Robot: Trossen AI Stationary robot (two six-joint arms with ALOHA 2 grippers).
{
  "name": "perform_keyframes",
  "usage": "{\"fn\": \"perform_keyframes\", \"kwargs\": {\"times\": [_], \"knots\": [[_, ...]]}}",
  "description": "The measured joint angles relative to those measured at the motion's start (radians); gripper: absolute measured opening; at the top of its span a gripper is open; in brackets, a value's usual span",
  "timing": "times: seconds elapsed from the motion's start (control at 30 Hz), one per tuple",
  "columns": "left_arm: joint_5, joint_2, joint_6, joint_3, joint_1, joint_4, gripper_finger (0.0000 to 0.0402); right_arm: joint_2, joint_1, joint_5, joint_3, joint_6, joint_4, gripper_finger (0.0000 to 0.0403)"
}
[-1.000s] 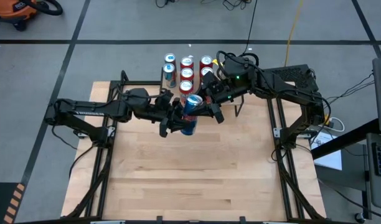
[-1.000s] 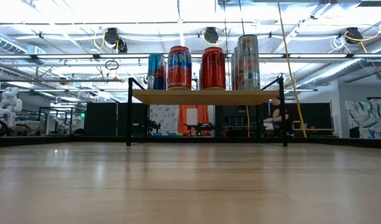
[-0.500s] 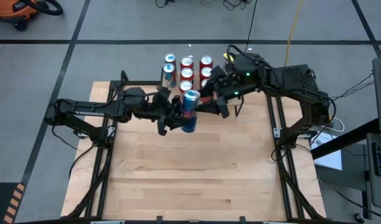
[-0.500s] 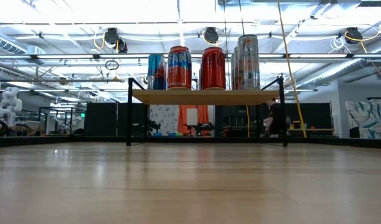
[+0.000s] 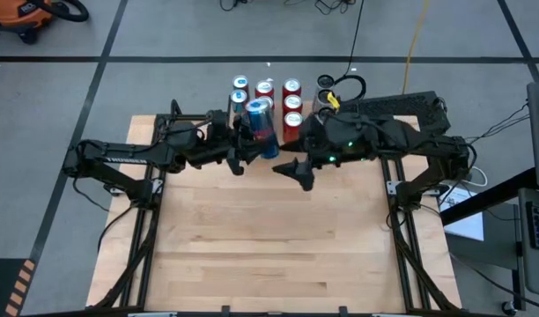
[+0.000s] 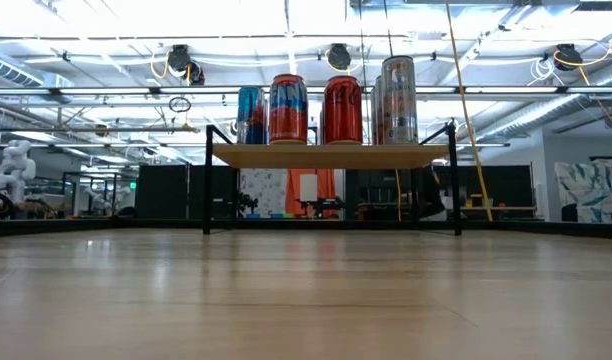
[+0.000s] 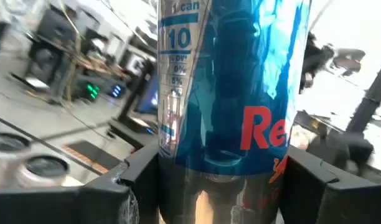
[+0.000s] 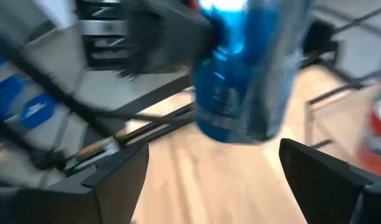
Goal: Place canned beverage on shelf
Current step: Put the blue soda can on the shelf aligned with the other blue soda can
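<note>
The table (image 5: 252,238) is a light wood-plank top in a black frame, standing on a grey floor (image 5: 58,106) marked with dark lines. At the table's far edge stands the shelf (image 6: 331,155), a light wooden board on thin black legs. Cans stand upright on it in close rows: seen level across the table, a blue can (image 6: 249,115) at one end, two red cans (image 6: 289,109) side by side in the middle, and a silver can (image 6: 398,99) at the other end. From above, red and blue can tops (image 5: 291,87) cluster together on the shelf.
</note>
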Motion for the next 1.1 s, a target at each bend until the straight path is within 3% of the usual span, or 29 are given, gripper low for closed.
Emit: {"fn": "perform_keyframes", "kwargs": {"times": [0.13,0.37,0.87,1.1], "knots": [[-0.019,0.0,0.027,0.0,0.001,0.027,0.0236,0.02,0.022,0.14,0.0,0.026,0.007,0.0339],[-0.013,-0.001,0.027,0.0,-0.009,0.037,0.0236,0.025,0.022,0.179,0.0,0.041,0.026,0.0339],[0.022,-0.001,0.024,0.0,-0.01,0.046,0.0236,0.072,0.005,0.081,0.0,-0.053,0.185,0.0338],[0.022,-0.001,0.025,0.0,-0.013,0.042,0.0236,0.075,0.002,0.082,-0.001,-0.081,0.195,0.0311]]}}
